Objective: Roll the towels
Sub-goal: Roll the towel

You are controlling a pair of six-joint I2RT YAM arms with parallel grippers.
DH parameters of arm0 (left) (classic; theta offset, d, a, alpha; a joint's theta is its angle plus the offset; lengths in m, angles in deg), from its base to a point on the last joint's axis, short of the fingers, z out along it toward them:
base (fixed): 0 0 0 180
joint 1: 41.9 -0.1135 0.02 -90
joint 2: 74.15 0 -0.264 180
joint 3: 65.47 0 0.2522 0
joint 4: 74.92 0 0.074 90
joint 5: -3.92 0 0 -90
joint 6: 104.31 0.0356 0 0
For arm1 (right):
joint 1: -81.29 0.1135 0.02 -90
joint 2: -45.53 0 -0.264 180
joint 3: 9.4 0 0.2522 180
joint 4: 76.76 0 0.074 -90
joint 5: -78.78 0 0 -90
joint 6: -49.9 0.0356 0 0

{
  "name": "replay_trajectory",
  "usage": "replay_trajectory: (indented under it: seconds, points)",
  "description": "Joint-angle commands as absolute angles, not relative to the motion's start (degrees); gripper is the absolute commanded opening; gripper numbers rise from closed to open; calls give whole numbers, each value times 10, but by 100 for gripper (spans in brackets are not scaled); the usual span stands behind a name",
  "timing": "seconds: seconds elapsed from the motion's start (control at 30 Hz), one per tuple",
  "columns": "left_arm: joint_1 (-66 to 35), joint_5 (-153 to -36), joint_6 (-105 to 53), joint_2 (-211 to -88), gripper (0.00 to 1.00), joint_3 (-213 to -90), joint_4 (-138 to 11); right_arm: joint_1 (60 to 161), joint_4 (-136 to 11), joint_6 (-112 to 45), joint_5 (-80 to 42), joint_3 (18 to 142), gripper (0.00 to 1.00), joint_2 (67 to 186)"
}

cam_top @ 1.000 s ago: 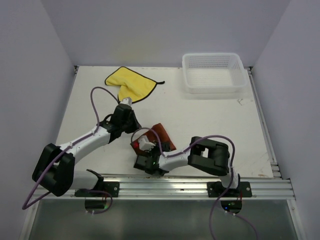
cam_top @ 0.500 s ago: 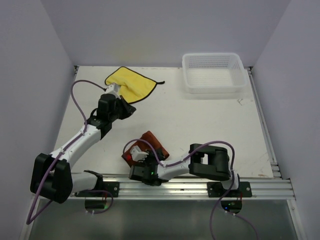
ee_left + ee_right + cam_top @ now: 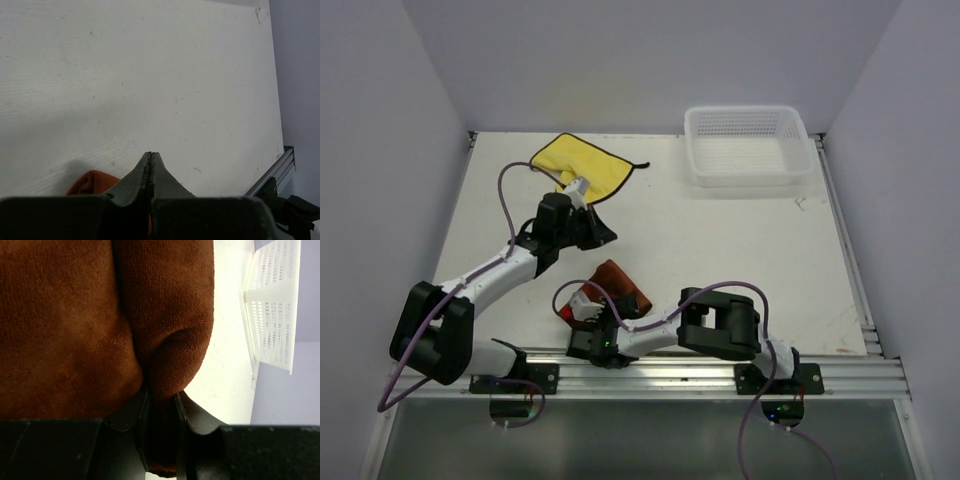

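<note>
The rust-brown towel [image 3: 616,281] lies bunched near the front middle of the table [image 3: 740,240]. My right gripper [image 3: 592,303] is shut on a fold of it. In the right wrist view the brown towel [image 3: 75,325] fills most of the frame, with a fold pinched in my right gripper [image 3: 161,401]. The yellow towel [image 3: 582,160] lies flat at the back left, free of both grippers. My left gripper [image 3: 606,237] hovers between the two towels, shut and empty. In the left wrist view my left gripper [image 3: 151,155] shows its jaws pressed together over bare table, with the brown towel [image 3: 93,181] peeking out at lower left.
A white mesh basket [image 3: 745,146] stands at the back right and also shows as the basket [image 3: 274,305] at the right wrist view's edge. A metal rail [image 3: 700,368] runs along the near table edge. Grey walls close in the left, back and right sides.
My left gripper reached the yellow towel, then swung back toward the middle. My right gripper has dragged the brown towel leftward.
</note>
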State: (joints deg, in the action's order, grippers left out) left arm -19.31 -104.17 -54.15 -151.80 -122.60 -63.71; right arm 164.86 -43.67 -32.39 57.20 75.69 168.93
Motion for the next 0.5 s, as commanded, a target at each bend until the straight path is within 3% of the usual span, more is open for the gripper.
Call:
replay_trajectory:
  seconds: [0.0, 0.47]
  points:
    - [-176, -1076, -525, -1525, 0, -1213, -636, 1632, -409, -299, 536, 776, 0, 1712]
    - [-152, -1059, -551, -1579, 0, -1131, -699, 1620, -417, -302, 527, 767, 0, 1704]
